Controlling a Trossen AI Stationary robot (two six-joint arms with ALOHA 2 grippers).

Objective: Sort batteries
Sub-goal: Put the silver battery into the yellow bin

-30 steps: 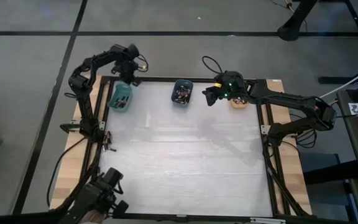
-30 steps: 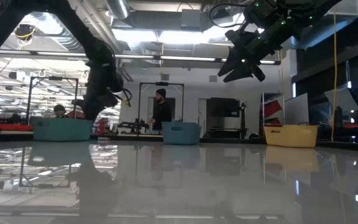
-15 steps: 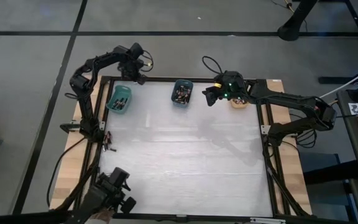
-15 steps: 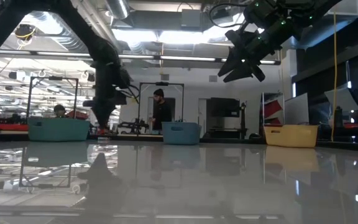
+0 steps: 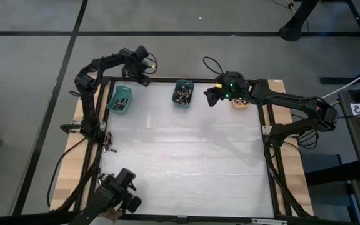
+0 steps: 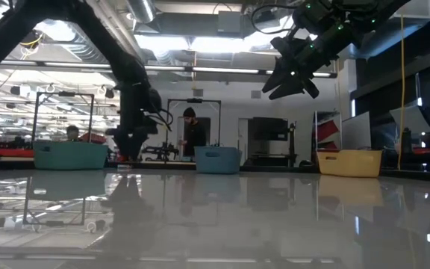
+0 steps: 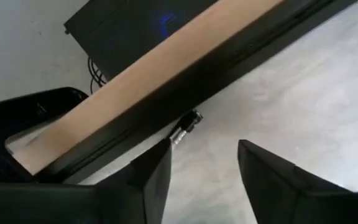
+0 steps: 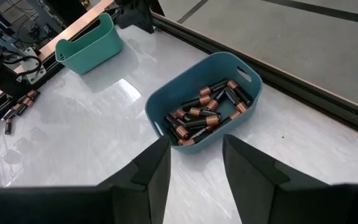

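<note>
Several batteries [image 8: 202,116], dark with coppery bands, lie in the blue bin [image 5: 183,92]. A few more lie in the teal bin [image 5: 120,100]. One small battery [image 7: 187,124] lies on the table beside the black frame at the far edge. My left gripper [image 7: 204,165] stands open above the table just short of it, pointing down, to the right of the teal bin [image 6: 69,155] in the low view. My right gripper [image 8: 194,162] hangs open high above the table, between the blue bin and the orange bin [image 5: 240,101].
Loose batteries [image 5: 108,145] lie by the table's left edge, also seen in the right wrist view [image 8: 17,106]. The black frame and wooden rail [image 7: 166,56] run along the far edge. A person [image 6: 193,134] stands in the room behind the table.
My left gripper has gone from over the teal bin's far end toward the table's right along the far edge, has sunk a little, and has opened. The right arm has kept still.
</note>
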